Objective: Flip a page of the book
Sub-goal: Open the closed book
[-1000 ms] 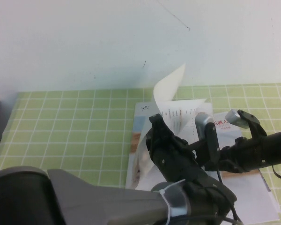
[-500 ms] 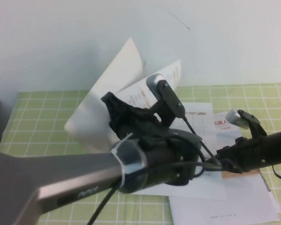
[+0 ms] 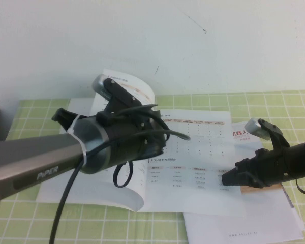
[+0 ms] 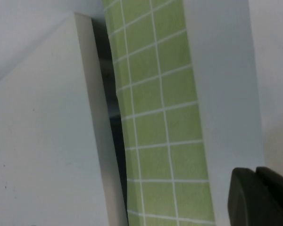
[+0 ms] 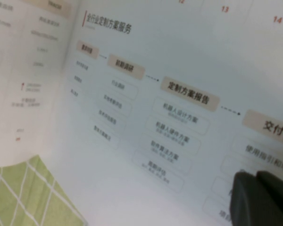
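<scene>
High view: the book [image 3: 193, 157] lies open; the page [image 3: 99, 173], thin, floppy, slick, wants edge-gripping. Left claw [image 3: 61, 116] above it, opening unclear; right claw [image 3: 229, 179] closed, empty, pinning the right leaf.

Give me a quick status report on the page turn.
Left tool over book's left side, page still partly raised. Right tool shut, pressing book. Other brochures beneath, nothing blocking.
</scene>
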Available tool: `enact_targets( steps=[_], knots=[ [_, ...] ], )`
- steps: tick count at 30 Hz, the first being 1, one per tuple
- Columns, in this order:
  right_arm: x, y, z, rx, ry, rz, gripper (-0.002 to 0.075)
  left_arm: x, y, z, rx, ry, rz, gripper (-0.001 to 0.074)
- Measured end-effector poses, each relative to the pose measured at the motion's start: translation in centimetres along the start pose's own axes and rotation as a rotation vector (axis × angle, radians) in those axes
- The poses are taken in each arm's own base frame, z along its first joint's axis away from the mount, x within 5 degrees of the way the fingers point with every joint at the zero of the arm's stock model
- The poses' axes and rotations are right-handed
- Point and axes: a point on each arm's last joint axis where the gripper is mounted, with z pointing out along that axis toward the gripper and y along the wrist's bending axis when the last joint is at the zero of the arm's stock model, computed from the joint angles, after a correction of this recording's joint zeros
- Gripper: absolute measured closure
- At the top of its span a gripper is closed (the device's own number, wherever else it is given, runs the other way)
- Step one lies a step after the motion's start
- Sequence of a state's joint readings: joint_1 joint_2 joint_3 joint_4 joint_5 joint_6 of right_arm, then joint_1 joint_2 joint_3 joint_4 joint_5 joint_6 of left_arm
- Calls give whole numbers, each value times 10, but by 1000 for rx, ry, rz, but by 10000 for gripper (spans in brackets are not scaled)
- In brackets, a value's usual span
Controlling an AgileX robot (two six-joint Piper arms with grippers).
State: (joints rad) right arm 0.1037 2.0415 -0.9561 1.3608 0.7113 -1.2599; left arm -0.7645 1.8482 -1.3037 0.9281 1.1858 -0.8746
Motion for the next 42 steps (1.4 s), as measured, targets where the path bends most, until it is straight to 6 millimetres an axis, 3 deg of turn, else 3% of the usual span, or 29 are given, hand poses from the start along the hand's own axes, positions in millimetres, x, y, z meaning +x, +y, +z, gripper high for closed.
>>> enact_targets(
  steps=[11, 16, 21, 25, 29, 31, 36, 42],
  knots=[
    [0, 0, 0, 1, 2, -4, 711, 5, 30, 37, -5, 153, -51, 738],
    [0, 0, 0, 1, 2, -4, 711, 4, 40, 41, -28, 149, -60, 738],
    [0, 0, 0, 2, 4, -5, 711, -3, 52, 19, 27, 37, -96, 738],
    [-2, 1, 0, -4, 3, -17, 711, -17, 57, -11, 223, -123, -170, 738],
    [-8, 5, -2, -31, 29, -101, 718, -26, 56, -24, 362, -228, -203, 738],
    [-14, 12, -4, -55, 43, -168, 722, -27, 55, -25, 372, -242, -205, 738],
    [-43, 50, -6, -80, 93, -416, 727, -31, 66, -31, 335, -307, -244, 738],
    [-65, 103, 13, 90, 219, -710, 728, -31, 103, -50, 370, -409, -330, 738]
  ],
)
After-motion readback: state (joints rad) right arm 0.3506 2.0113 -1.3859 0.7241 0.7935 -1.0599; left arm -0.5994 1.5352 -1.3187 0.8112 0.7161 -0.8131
